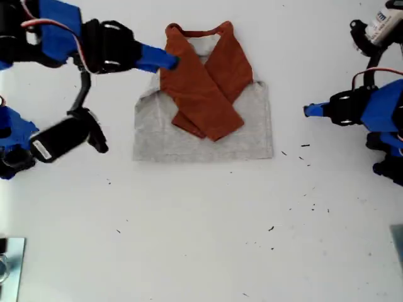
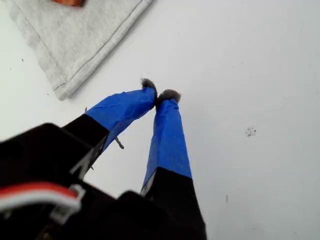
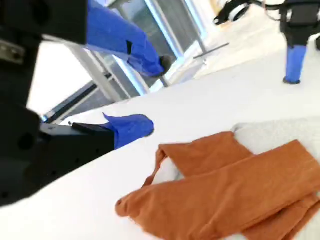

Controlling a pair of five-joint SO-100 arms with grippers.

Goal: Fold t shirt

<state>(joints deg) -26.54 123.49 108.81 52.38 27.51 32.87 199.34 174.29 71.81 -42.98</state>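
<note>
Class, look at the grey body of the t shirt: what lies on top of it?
On the t shirt lie its two rust-orange sleeves, folded inward and crossed over each other. The grey fabric beneath them is covered, so any print there cannot be seen.

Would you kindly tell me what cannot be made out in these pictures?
- The t shirt: its chest is hidden under the crossed sleeves in the exterior view.
- My second gripper: contact with the cloth unclear, exterior view.
- Metal object: cut off by the exterior view's lower left corner.
</note>
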